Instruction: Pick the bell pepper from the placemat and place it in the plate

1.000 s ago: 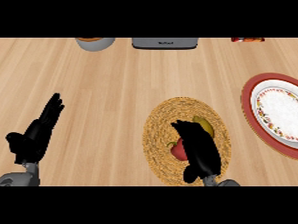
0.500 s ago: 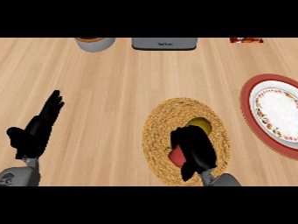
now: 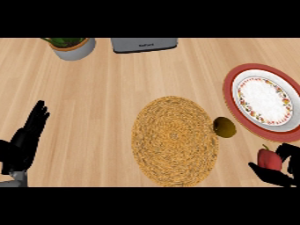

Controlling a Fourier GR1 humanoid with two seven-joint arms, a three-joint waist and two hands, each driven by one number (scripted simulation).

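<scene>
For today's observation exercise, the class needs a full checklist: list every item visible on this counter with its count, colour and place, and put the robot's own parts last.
placemat: one, woven tan, round, centre of the counter.
bell pepper: one, red, held in the right hand, lower right, off the placemat.
plate: one, white with a red rim and patterned band, right side.
small round object: one, olive-yellow, at the placemat's right edge.
plant pot: one, grey with green leaves, top left.
appliance: one, grey, top centre, cut off by the view's edge.
counter: one, light wood.
left hand: one, black, open, resting lower left.
right hand: one, black, curled round the pepper.
</scene>
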